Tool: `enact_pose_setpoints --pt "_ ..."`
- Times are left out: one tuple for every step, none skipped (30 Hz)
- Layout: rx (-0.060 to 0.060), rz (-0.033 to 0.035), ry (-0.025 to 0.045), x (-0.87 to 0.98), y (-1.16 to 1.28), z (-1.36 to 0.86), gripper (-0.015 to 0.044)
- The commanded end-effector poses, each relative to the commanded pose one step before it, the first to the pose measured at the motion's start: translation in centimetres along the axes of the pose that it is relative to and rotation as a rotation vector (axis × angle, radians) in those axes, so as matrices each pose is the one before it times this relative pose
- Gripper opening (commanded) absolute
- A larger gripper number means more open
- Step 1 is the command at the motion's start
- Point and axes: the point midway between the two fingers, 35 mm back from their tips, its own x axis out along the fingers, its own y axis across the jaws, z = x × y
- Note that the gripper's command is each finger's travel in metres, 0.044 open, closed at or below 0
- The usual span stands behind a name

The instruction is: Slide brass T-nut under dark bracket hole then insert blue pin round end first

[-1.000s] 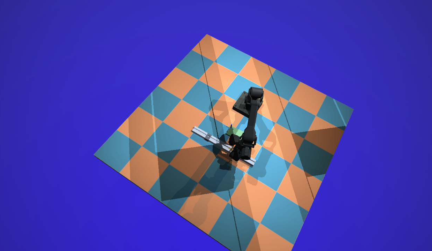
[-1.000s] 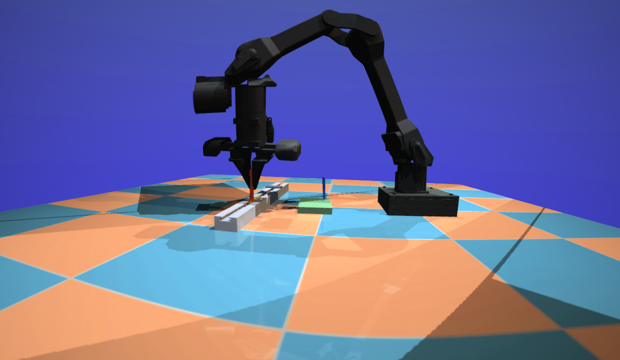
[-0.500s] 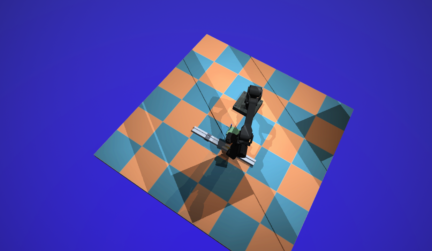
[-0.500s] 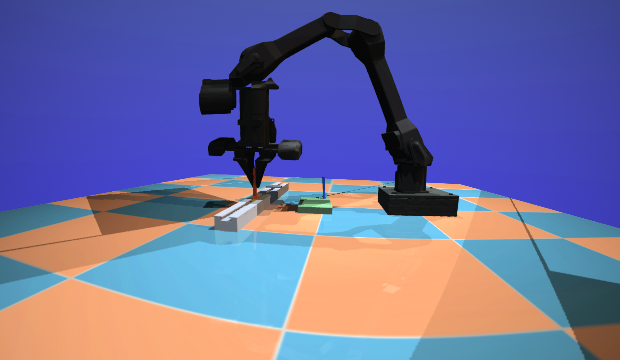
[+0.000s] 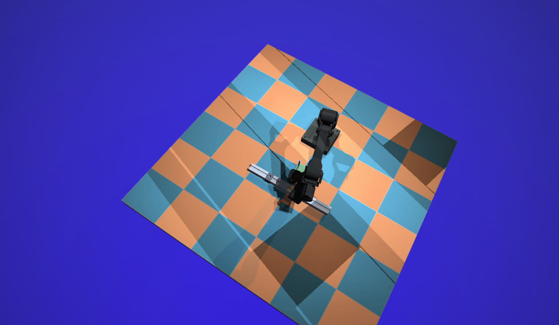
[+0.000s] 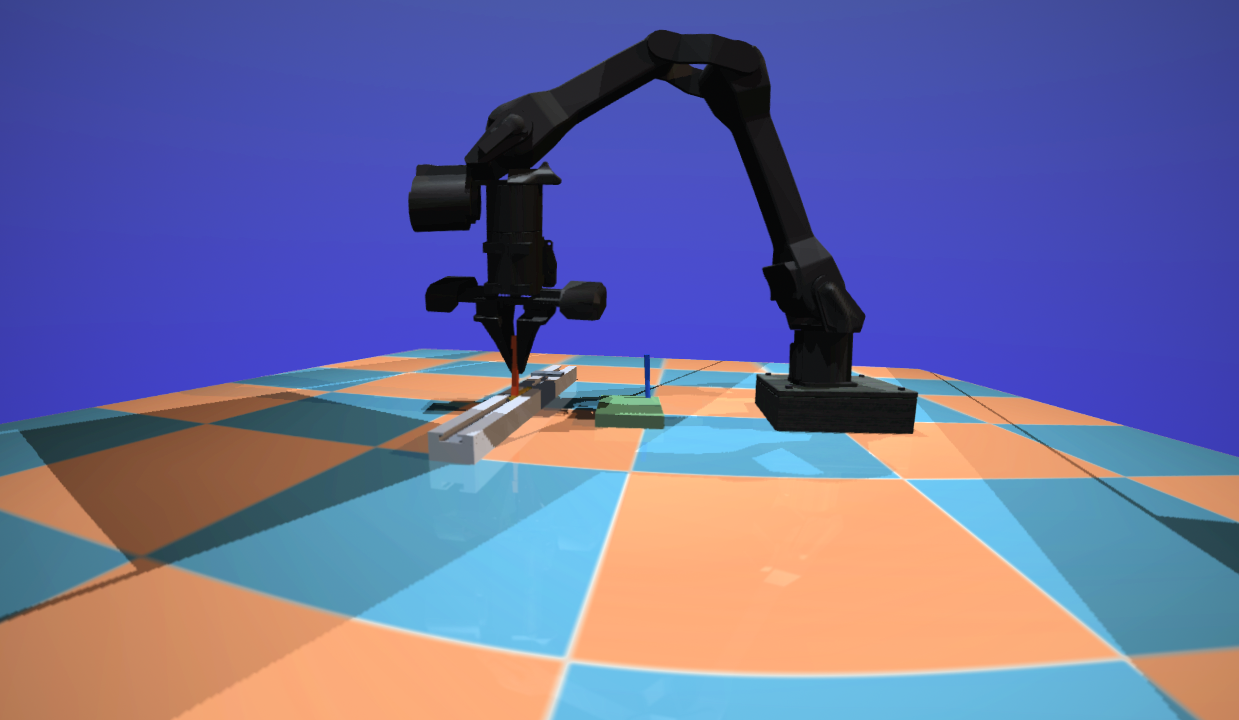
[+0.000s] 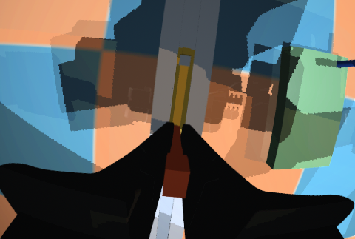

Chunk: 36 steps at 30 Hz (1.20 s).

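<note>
Brass T-nut (image 5: 290,188) (image 6: 518,393) (image 7: 182,95) lies along the rail (image 5: 319,205) (image 6: 493,429) (image 7: 168,58), short of the bracket (image 5: 269,176) (image 6: 548,371), your gripper (image 5: 296,189) (image 6: 517,368) (image 7: 177,129) pinching its orange handle (image 6: 514,358) (image 7: 177,181); it looks light and stiff (metal could slip easily), so you likely do best keeping hold low on that handle.
</note>
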Motion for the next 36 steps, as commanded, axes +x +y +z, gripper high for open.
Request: enact_pose_setpoints --pt "-0.0054 -0.00075 -0.00459 0.249 -0.108 0.715 -0.0150" --pt "0.0000 0.00001 -0.00016 0.045 0.001 0.169 -0.0150" --pt "0.0000 0.00001 -0.00013 0.035 0.000 0.133 -0.0150" --pt "0.0000 0.00001 -0.00011 0.034 0.002 0.127 -0.0150" --pt "0.0000 0.00001 -0.00016 0.045 0.001 0.169 -0.0150" --pt "0.0000 0.00001 -0.00013 0.035 0.000 0.132 -0.0150" --pt "0.0000 0.00001 -0.00011 0.034 0.002 0.127 -0.0150" --pt "0.0000 0.00001 -0.00016 0.045 0.001 0.169 -0.0150" --pt "0.0000 0.00001 -0.00013 0.035 0.000 0.132 -0.0150" --pt "0.0000 0.00001 -0.00011 0.034 0.002 0.127 -0.0150" --pt "0.0000 0.00001 -0.00016 0.045 0.001 0.169 -0.0150" --pt "0.0000 0.00001 -0.00013 0.035 0.000 0.132 -0.0150" --pt "0.0000 0.00001 -0.00011 0.034 0.001 0.128 -0.0150" --pt "0.0000 0.00001 -0.00016 0.045 0.001 0.170 -0.0150" --pt "0.0000 0.00001 -0.00013 0.035 0.000 0.133 -0.0150" --pt "0.0000 0.00001 -0.00011 0.034 0.002 0.128 -0.0150" --pt "0.0000 0.00001 -0.00016 0.045 0.001 0.170 -0.0150" --pt "0.0000 0.00001 -0.00013 0.035 0.000 0.132 -0.0150" --pt "0.0000 0.00001 -0.00011 0.034 0.001 0.128 -0.0150" --pt "0.0000 0.00001 -0.00016 0.045 0.001 0.170 -0.0150" --pt "0.0000 0.00001 -0.00013 0.035 0.000 0.133 -0.0150" --pt "0.0000 0.00001 -0.00012 0.034 0.001 0.130 -0.0150" --pt "0.0000 0.00001 -0.00016 0.045 0.001 0.171 -0.0150" --pt "0.0000 0.00001 -0.00013 0.035 0.000 0.134 -0.0150" --pt "0.0000 0.00001 -0.00012 0.034 0.001 0.130 -0.0150" --pt "0.0000 0.00001 -0.00016 0.045 0.001 0.171 -0.0150" --pt "0.0000 0.00001 -0.00013 0.035 0.000 0.134 -0.0150" --pt "0.0000 0.00001 -0.00012 0.035 0.001 0.131 -0.0150" --pt "0.0000 0.00001 -0.00016 0.045 0.001 0.172 -0.0150" --pt "0.0000 0.00001 -0.00013 0.035 0.000 0.134 -0.0150" --pt "0.0000 0.00001 -0.00012 0.035 0.001 0.133 -0.0150" --pt "0.0000 0.00001 -0.00016 0.046 0.001 0.174 -0.0150" --pt "0.0000 0.00001 -0.00013 0.036 0.000 0.136 -0.0150" --pt "0.0000 0.00001 -0.00012 0.035 0.001 0.134 -0.0150" --pt "0.0000 0.00001 -0.00016 0.046 0.001 0.174 -0.0150" --pt "0.0000 0.00001 -0.00013 0.036 0.000 0.136 -0.0150"
